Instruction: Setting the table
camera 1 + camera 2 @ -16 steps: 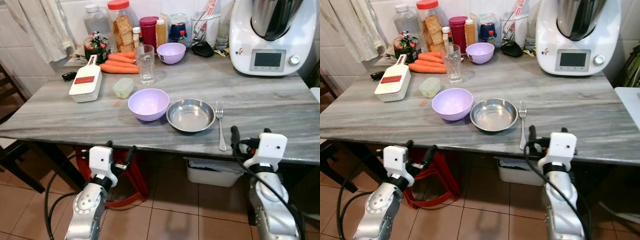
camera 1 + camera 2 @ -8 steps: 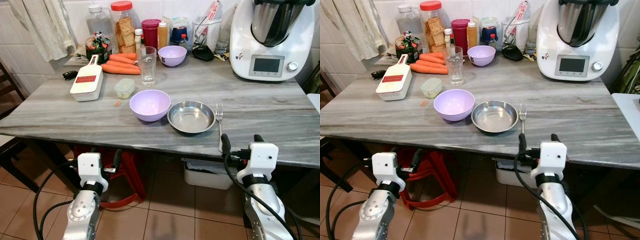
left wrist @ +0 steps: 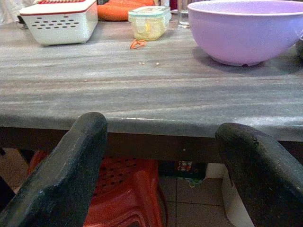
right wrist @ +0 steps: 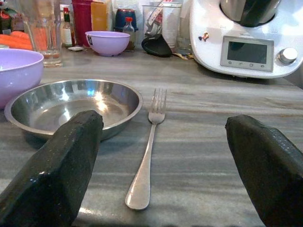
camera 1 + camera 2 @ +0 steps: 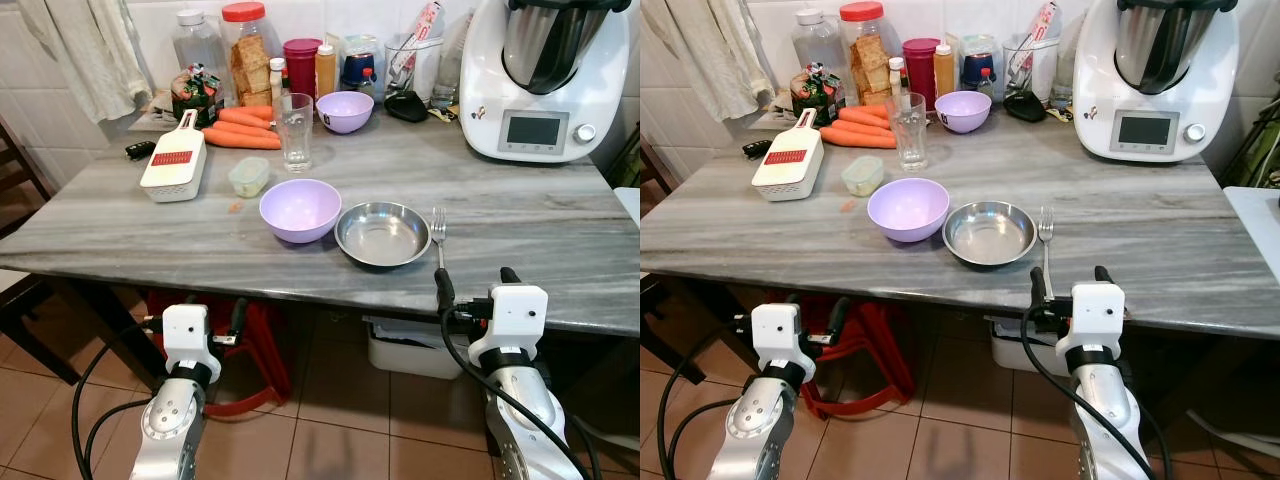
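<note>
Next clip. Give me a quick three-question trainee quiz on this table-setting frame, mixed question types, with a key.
1. True or false: the fork lies inside the steel bowl.
2. Which stands nearer the table's front edge: A) the large purple bowl, B) the small purple bowl, C) the drinking glass?
3. Fill in: both the left pincer and the right pincer have their fingers ____ and hold nothing.

Key
1. False: it lies flat on the table, just right of the bowl, tines pointing away from the robot.
2. A.
3. Open; the right one sits at the table's front edge facing the fork, the left one below the edge.
</note>
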### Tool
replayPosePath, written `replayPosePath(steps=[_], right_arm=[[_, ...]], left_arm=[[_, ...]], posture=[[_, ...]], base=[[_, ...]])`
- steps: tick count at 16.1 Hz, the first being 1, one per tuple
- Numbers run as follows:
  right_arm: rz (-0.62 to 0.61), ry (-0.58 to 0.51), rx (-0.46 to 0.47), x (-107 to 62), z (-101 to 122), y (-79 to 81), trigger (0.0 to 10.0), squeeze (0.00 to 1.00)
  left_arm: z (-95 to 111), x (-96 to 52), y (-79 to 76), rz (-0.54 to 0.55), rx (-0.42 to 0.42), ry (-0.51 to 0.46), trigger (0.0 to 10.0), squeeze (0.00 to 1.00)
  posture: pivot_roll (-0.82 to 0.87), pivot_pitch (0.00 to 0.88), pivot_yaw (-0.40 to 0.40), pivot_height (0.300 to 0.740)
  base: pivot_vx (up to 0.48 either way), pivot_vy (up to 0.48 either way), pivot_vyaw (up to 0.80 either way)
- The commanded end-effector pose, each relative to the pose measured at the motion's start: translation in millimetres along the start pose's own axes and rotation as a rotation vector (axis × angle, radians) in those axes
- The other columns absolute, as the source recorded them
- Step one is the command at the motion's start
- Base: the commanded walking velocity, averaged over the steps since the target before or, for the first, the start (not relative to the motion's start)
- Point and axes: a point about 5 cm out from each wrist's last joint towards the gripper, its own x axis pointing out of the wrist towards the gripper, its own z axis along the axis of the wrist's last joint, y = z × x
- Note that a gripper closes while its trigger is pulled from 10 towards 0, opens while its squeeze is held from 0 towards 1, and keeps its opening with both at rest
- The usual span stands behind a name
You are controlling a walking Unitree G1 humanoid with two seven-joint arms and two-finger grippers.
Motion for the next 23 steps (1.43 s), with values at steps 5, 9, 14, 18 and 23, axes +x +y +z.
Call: replayPosePath(steps=[5,9,14,18,23], right_arm=[[0.008,0.017,-0.004,1.9,-2.3,-0.4,10.0,0.00],[0.003,0.021,0.012,4.3,-2.7,0.5,10.0,0.00],[-0.016,0.042,0.062,5.6,-3.4,-3.1,10.0,0.00],[-0.024,0.048,-0.007,7.1,-5.3,-2.9,10.0,0.00],[-0.002,0.035,0.044,6.0,-5.8,1.9,10.0,0.00]], left_arm=[[-0.9,-1.3,1.8,0.014,0.006,0.009,10.0,0.00],[0.3,1.6,-0.2,0.006,0.003,0.005,10.0,0.00],[1.2,2.8,-2.8,-0.004,-0.001,0.004,10.0,0.00],[2.8,4.0,-4.7,-0.023,0.012,-0.006,10.0,0.00],[7.0,4.6,-10.2,-0.084,0.021,-0.039,10.0,0.00]], posture=[[-0.07,0.000,0.065,0.740],[-0.07,0.000,0.069,0.740],[-0.07,0.000,0.070,0.740],[-0.08,0.000,0.072,0.740],[-0.08,0.000,0.072,0.740]], base=[[-0.295,0.000,0.00],[-0.309,0.000,0.00],[-0.312,0.000,0.00],[-0.232,0.000,0.00],[0.000,0.000,0.00]])
